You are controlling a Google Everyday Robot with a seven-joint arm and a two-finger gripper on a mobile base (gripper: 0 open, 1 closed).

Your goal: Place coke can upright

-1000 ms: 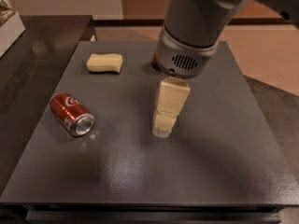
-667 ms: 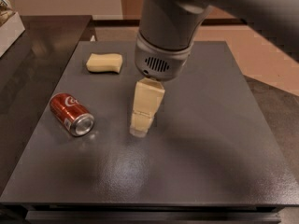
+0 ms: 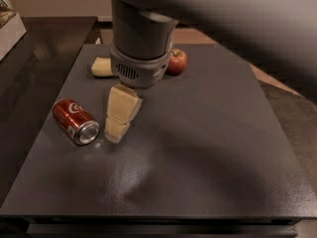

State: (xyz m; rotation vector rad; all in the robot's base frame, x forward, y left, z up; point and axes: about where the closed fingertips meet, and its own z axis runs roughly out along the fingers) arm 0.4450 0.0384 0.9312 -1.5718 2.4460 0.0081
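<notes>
Gripper [image 3: 117, 130] hangs low over your table [image 3: 208, 148], and you cannot tell whether it is spread or closed. The coke can [image 3: 76, 121] lies on its side just left of it, silver end toward the camera; an apple [image 3: 177, 61] sits behind.

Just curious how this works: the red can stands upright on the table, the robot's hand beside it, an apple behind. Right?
Not quite: the can lies on its side, not upright, as the camera view shows. The hand is beside it, and the apple sits behind.
</notes>
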